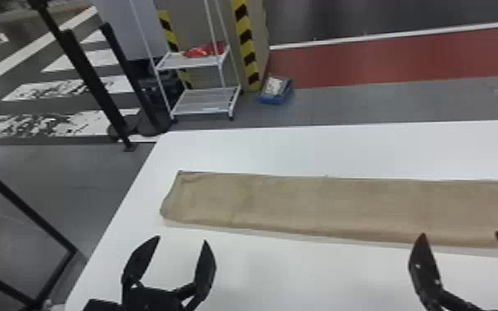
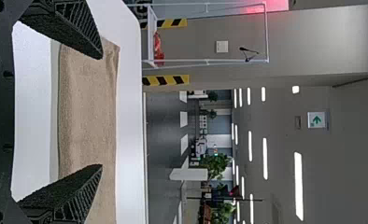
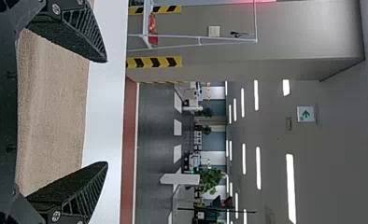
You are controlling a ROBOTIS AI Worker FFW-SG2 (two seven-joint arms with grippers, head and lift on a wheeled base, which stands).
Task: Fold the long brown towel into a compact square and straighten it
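The robot's black left claw [image 1: 182, 239] stood with its two flat fingers wide apart, nothing between them, on the near side of the towel's left part. The black right claw [image 1: 460, 233] was spread wide too, its tips overlapping the towel's near edge in the head view. The left wrist view showed the left claw [image 2: 102, 111] with ribbed faces on its fingers; the right wrist view gave the same ribbing on the right claw [image 3: 107, 112].

The long brown cloth towel [image 1: 322, 202] lay flat across the smooth white desk [image 1: 281, 144] as an unfolded strip, with a rounded corner at its left end and a thin pale band along its near edge.

Beyond the desk, the head view showed a white metal rack [image 1: 202, 62] with a red item [image 1: 202, 50] on its upper shelf, a shallow blue bin [image 1: 275, 99] beside it and a broad red floor strip [image 1: 384, 62]. Farther off, the left wrist view took in a green-and-white arrow sign [image 2: 316, 120] and leafy green plants [image 2: 215, 163].
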